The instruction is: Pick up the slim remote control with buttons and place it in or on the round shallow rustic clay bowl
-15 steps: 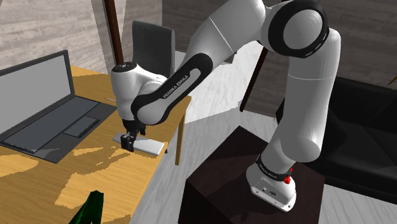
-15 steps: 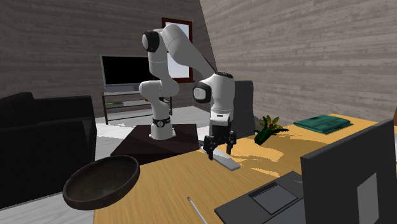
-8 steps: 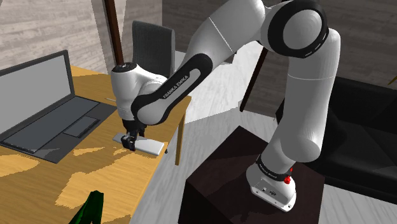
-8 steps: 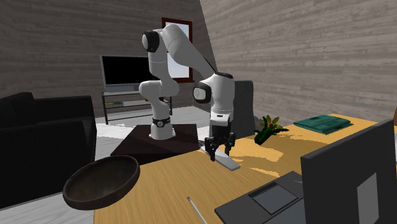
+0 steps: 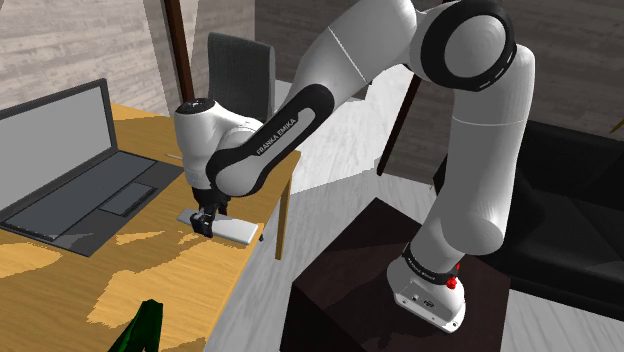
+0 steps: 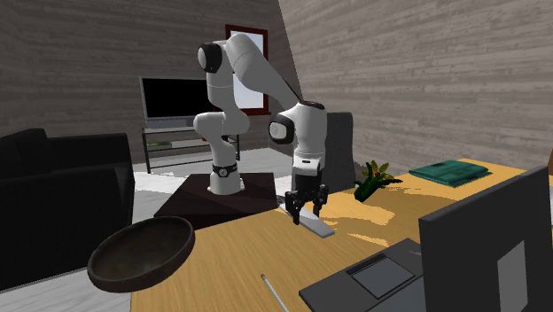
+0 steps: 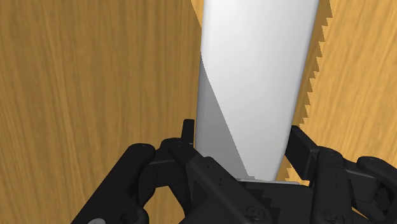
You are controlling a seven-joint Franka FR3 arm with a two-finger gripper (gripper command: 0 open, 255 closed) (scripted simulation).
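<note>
Moved: my gripper point(image 6: 302, 211) has narrowed since a second ago, and the arm has barely budged.
Claw: pinching the white remote point(image 7: 254, 83) near one end. It lies flat on the table point(image 6: 230, 257), mid-frame in the second exterior view.
Risk: that long free end may swivel or slip on the lift. The bowl point(image 6: 133, 276) sits well apart, lower left.
Pose: hand straight down, forearm slanting in from the shoulder view's upper right.

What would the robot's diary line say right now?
gripper: shut on remote | remote: flat on table | bowl: empty
</note>
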